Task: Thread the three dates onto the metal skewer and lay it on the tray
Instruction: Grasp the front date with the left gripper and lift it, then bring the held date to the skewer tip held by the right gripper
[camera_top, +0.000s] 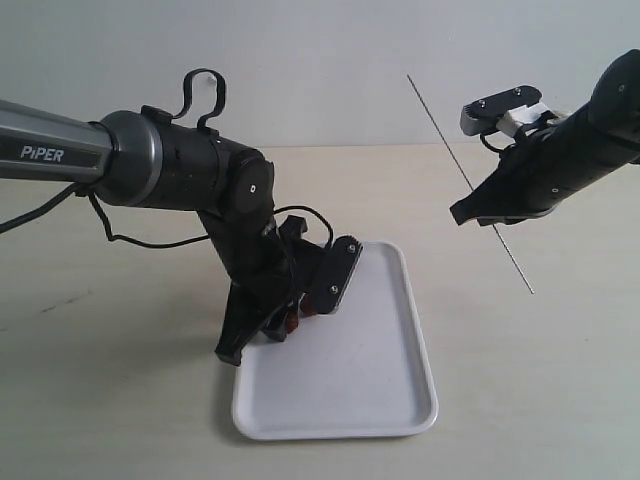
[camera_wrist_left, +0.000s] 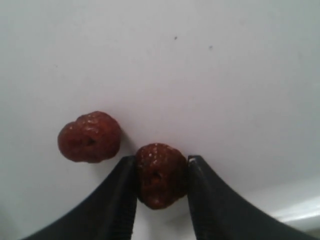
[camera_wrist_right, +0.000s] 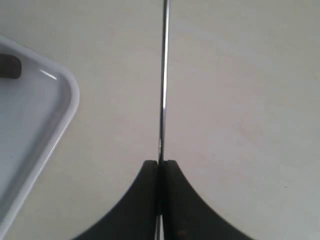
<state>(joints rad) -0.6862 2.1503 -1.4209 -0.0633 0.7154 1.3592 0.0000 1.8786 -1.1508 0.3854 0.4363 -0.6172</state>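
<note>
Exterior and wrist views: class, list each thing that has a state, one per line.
Left pincer, closed against both sides of the pinched date.
Pinched date, on the tray, unthreaded.
Free date, loose on the tray, unthreaded.
Right pincer, shut on the metal skewer.
Metal skewer, held tilted in the air, no date on it.
Tray, lying flat, no skewer on it.

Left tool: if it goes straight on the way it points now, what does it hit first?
The tray floor, most likely. The left tool points down at it with a date between its jaws, so that date would be pressed into the tray first. Remaining gap is unclear.
</note>
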